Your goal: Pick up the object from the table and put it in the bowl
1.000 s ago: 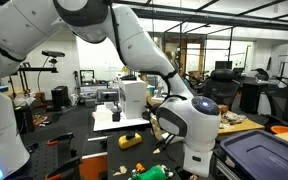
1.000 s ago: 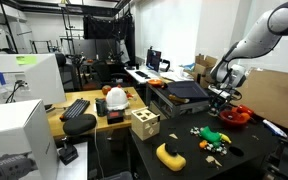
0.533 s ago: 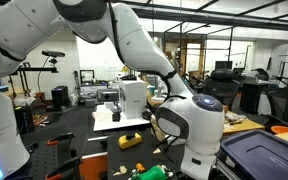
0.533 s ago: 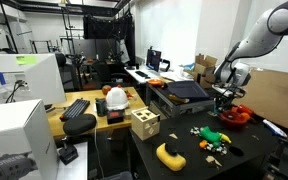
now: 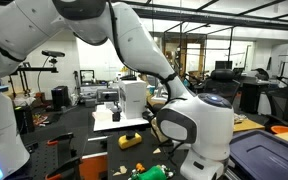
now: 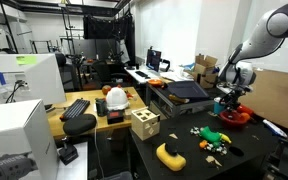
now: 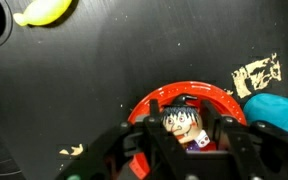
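Observation:
In the wrist view my gripper (image 7: 184,138) is shut on a small doll figure (image 7: 184,121) with black hair, a hat and a painted face. It hangs right above a red bowl (image 7: 156,100) on the black table. In an exterior view the gripper (image 6: 229,101) is over the same red bowl (image 6: 234,116) at the table's far right. In an exterior view the arm's bulky wrist (image 5: 196,125) hides the gripper, the figure and the bowl.
A yellow banana-like toy (image 7: 44,10), a teal object (image 7: 280,108) and a yellowish scrap (image 7: 256,72) lie around the bowl. A yellow toy (image 6: 170,155), green toys (image 6: 212,137) and a wooden box (image 6: 144,124) stand on the table, and a dark blue crate (image 6: 179,93) stands next to it.
The arm has carried the figure a short way sideways, and it is now above the red bowl. The grip on the figure has not changed.

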`<act>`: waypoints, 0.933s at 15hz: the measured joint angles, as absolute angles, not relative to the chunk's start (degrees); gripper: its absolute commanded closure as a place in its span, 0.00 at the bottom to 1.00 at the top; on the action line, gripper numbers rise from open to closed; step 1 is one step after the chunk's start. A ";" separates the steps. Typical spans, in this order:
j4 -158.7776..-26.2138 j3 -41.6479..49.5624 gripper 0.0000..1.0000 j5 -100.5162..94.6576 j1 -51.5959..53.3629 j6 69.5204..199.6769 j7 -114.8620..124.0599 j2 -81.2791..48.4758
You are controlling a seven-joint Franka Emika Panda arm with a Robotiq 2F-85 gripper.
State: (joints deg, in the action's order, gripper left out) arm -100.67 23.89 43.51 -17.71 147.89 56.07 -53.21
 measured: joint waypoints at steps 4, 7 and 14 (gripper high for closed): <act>-99.46 24.73 0.81 39.87 -18.61 147.89 62.87 -54.87; -98.24 24.81 0.30 37.15 -19.35 148.03 67.31 -56.32; -98.53 24.61 0.00 28.30 -17.02 152.20 72.17 -57.02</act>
